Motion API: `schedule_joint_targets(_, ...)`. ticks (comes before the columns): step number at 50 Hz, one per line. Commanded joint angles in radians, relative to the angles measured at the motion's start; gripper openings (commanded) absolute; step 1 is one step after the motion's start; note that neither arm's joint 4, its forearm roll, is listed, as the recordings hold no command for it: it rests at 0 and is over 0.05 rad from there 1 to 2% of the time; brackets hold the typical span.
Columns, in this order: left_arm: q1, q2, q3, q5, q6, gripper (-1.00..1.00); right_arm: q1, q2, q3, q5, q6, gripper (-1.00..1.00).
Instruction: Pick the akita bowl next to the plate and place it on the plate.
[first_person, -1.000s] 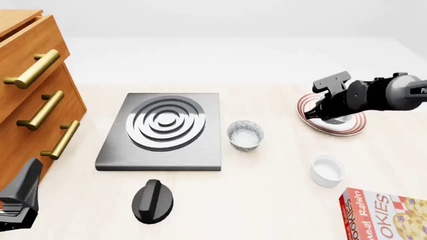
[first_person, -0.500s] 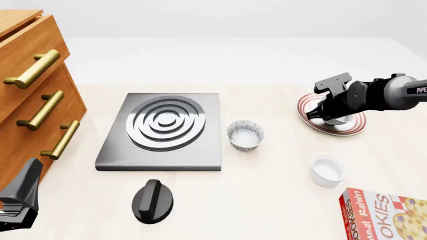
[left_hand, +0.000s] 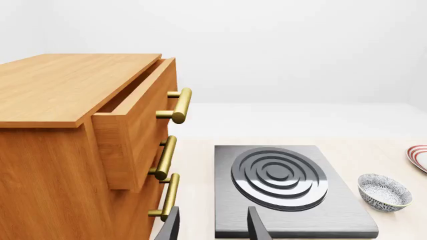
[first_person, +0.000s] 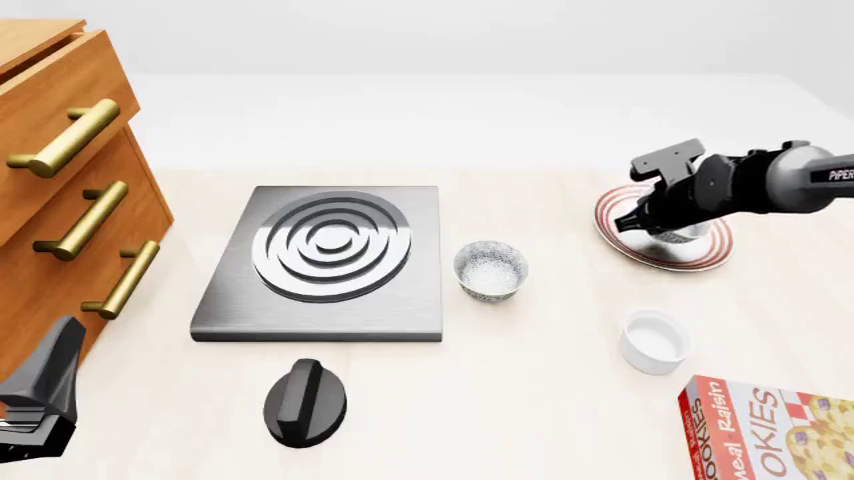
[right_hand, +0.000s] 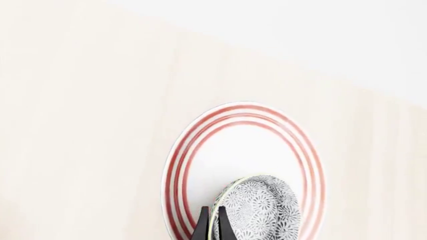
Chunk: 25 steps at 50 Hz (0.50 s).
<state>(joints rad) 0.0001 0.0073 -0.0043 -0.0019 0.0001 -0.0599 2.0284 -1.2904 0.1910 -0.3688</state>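
Arm hides most of akita bowl (right_hand: 261, 212), pinched by right pincer (right_hand: 212, 227).

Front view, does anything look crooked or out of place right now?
The akita bowl is tipped on its side over the plate, its rim pinched in the right hand, not sitting flat. The cabinet's top drawer stands slightly open.

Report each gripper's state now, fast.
Left gripper: open, holding nothing, hanging by the drawer cabinet.
Right gripper: shut on the rim of the akita bowl, over the plate.
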Motion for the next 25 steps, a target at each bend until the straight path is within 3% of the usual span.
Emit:
schedule_joint_targets(1, 0.0, 0.0, 0.0, 0.0, 0.0, 1.0, 0.002, 0.022, -0.019, -0.005, 0.008, -1.0)
schedule_joint_targets(20, 0.0, 0.0, 0.0, 0.0, 0.0, 1.0, -0.006, 0.041, -0.034, -0.015, 0.009, -1.0)
schedule_joint_targets(21, 0.0, 0.0, 0.0, 0.0, 0.0, 1.0, -0.009, 0.037, -0.032, -0.015, 0.006, 1.0)
schedule_joint_targets(25, 0.0, 0.0, 0.0, 0.0, 0.0, 1.0, -0.011, 0.022, -0.029, -0.011, 0.006, 1.0)
